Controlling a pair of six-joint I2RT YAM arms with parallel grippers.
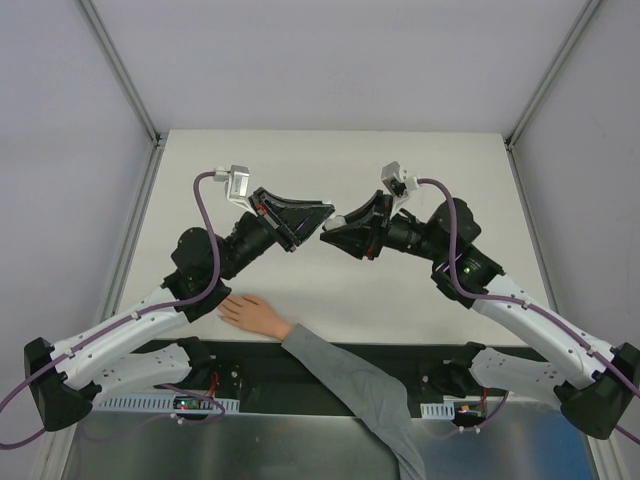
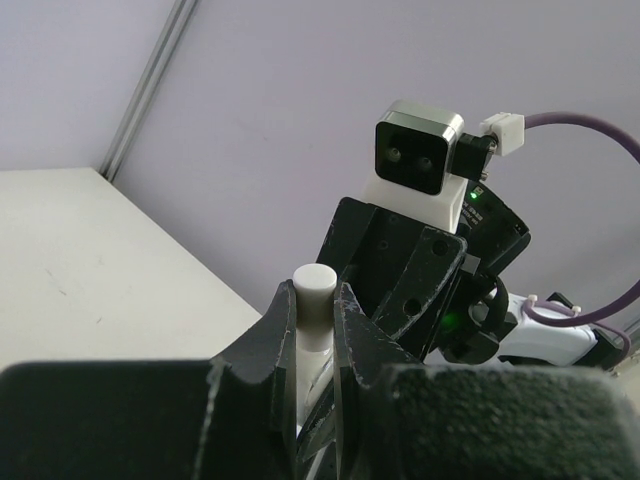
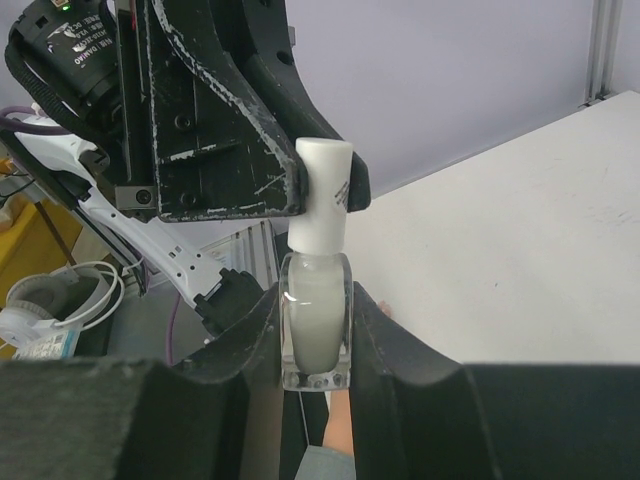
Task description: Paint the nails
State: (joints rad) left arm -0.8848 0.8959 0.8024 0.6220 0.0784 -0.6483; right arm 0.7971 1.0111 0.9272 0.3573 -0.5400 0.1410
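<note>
White arms (image 1: 120,335), black hands (image 1: 322,214), purple cables (image 1: 201,205)

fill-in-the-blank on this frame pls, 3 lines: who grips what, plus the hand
1. The right gripper is shut on the glass body of a small ____.
2. The left gripper is shut on that item's white ____.
3. The hand rests on the table, wearing a ____ sleeve.

Missing words: bottle; cap; grey.
</note>
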